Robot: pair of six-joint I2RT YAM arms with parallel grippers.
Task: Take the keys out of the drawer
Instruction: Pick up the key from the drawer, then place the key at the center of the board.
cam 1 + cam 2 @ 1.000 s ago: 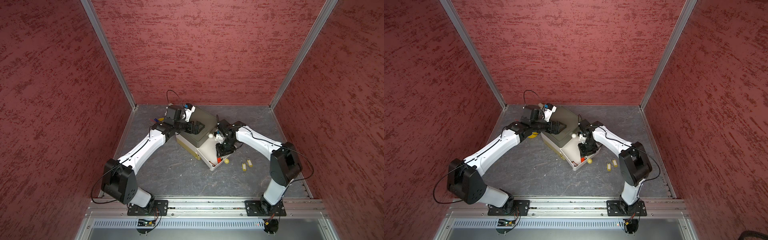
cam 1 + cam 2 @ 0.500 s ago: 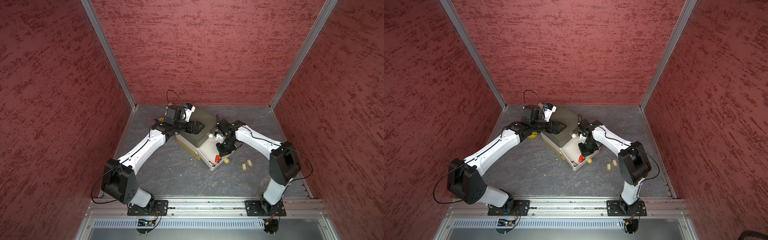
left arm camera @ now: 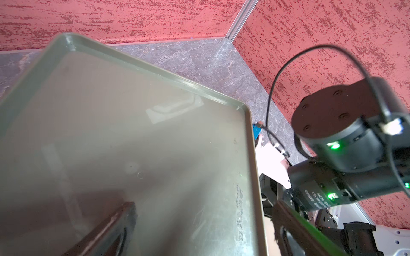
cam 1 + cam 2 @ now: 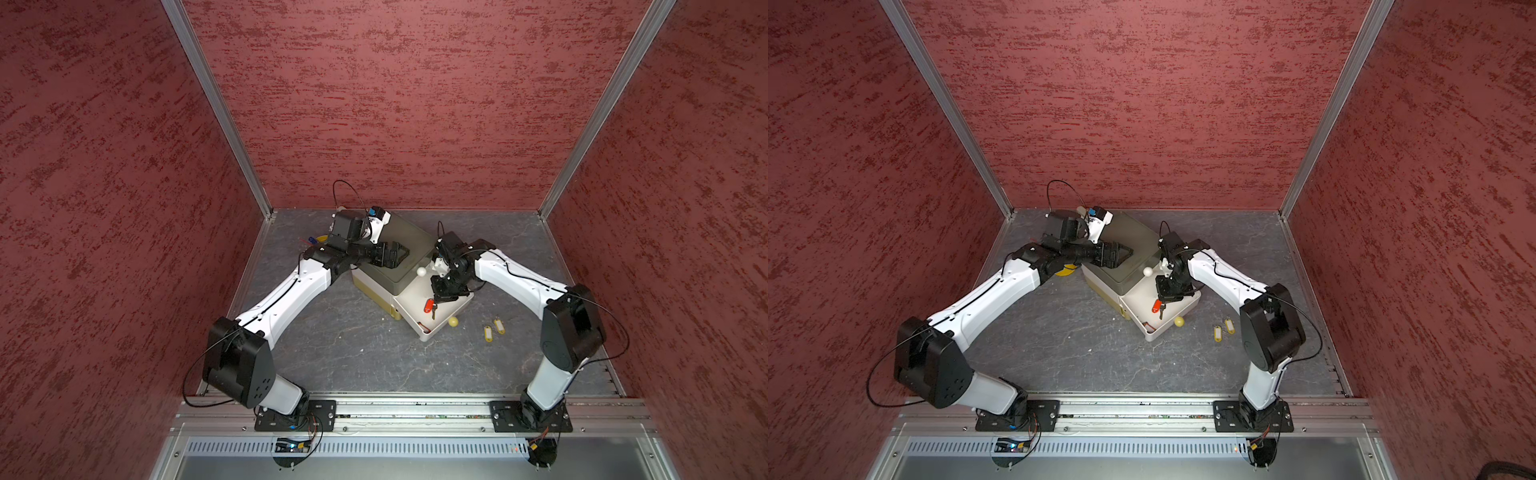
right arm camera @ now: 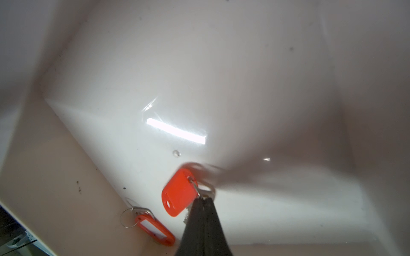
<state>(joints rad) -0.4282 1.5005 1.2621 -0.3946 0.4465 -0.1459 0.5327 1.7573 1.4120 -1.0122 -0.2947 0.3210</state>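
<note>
R pincer (image 5: pixel 203 200) pinched tight on red-tag key (image 5: pixel 177 192), over white drawer (image 4: pixel 424 337). L pincer (image 4: pixel 397 254) wide open, holding nothing, over box top (image 4: pixel 409 237).

Left arm (image 4: pixel 286 299) extended forward and inward from its base, wrist held about level, left pincer (image 4: pixel 401 257) with jaws spread wide. Right arm (image 4: pixel 515 278) was bent at the elbow and angled inward, wrist pointing steeply down; the right pincer (image 4: pixel 439 298) had its jaws pressed together on a red-tagged key (image 5: pixel 177 192).
</note>
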